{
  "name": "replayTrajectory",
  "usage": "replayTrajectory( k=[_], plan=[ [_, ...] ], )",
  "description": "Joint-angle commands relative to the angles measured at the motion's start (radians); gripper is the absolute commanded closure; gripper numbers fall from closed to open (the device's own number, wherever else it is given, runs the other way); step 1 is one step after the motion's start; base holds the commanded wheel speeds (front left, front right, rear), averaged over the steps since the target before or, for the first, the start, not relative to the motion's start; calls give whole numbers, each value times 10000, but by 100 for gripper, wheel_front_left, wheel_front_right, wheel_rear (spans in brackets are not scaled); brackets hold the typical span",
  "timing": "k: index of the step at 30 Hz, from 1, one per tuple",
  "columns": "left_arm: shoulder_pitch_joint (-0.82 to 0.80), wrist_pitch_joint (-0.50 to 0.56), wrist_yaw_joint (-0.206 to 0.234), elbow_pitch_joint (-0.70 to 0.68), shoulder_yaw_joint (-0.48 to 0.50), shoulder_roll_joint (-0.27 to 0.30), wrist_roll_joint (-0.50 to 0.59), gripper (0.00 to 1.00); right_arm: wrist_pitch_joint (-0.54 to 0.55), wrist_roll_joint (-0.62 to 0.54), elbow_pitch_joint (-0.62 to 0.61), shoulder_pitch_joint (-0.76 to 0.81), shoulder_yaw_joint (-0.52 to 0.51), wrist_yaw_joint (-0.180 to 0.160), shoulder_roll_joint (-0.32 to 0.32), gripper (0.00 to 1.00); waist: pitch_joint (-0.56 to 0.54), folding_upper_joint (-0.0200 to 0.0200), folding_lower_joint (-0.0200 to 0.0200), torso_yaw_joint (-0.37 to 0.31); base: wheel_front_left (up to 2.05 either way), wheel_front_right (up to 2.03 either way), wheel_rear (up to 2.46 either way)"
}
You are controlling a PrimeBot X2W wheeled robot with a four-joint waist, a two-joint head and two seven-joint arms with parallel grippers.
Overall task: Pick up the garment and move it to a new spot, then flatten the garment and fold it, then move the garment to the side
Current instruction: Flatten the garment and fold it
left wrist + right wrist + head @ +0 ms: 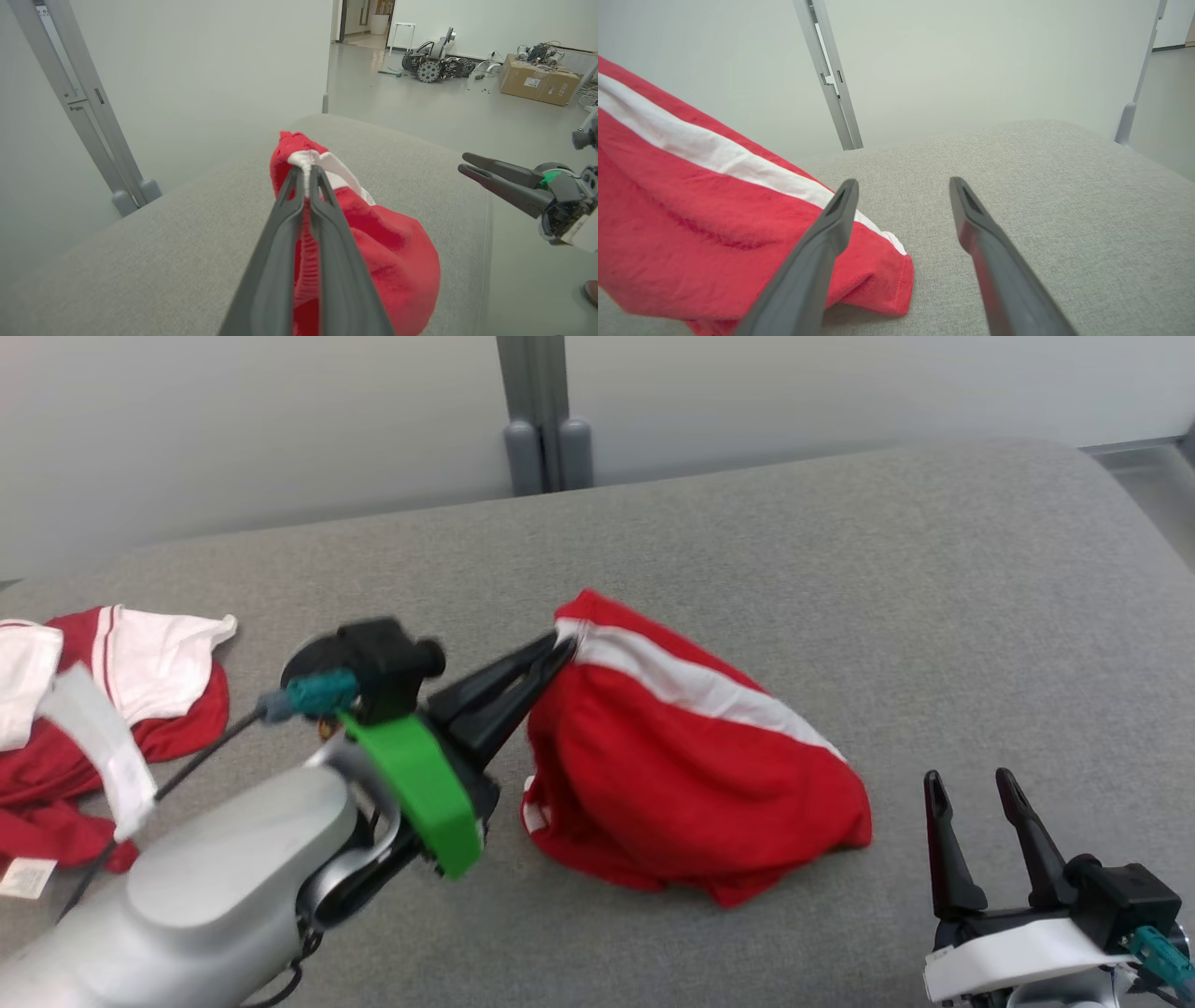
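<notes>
The garment (681, 775) is red with a white stripe and hangs bunched over the grey table top, its lower part resting on it. My left gripper (563, 646) is shut on its upper left corner, lifting it; in the left wrist view the left gripper (306, 173) pinches the garment (397, 261) at the white ribbed edge. My right gripper (971, 784) stands open at the lower right, just right of the garment. In the right wrist view the open fingers (840, 205) hover beside the garment (691, 219), whose hem lies by the left finger.
Another red and white garment (103, 709) lies crumpled at the table top's left end. A grey post (546, 411) stands behind the table top against a pale wall. Beyond the table top's edge is floor with a wheeled machine (434, 60) and a cardboard box (537, 79).
</notes>
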Motion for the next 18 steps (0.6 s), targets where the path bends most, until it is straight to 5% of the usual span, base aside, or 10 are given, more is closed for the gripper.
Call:
replayTrajectory(
  k=[1,8,18],
  plan=[
    [653,-94,130,-178,0,354,-101,100,-5,-104,-40,45,-64,-10,-21,0,279,0,0,761,0,0,0],
    [2704,-267,653,-147,261,1272,142,100,-5,19,568,-277,1,-10,-17,0,570,0,0,2077,0,0,0],
    [4101,-263,346,599,1908,419,1111,100,-6,295,4198,-1892,1384,-7,-1096,0,552,0,0,3124,0,0,0]
  ],
)
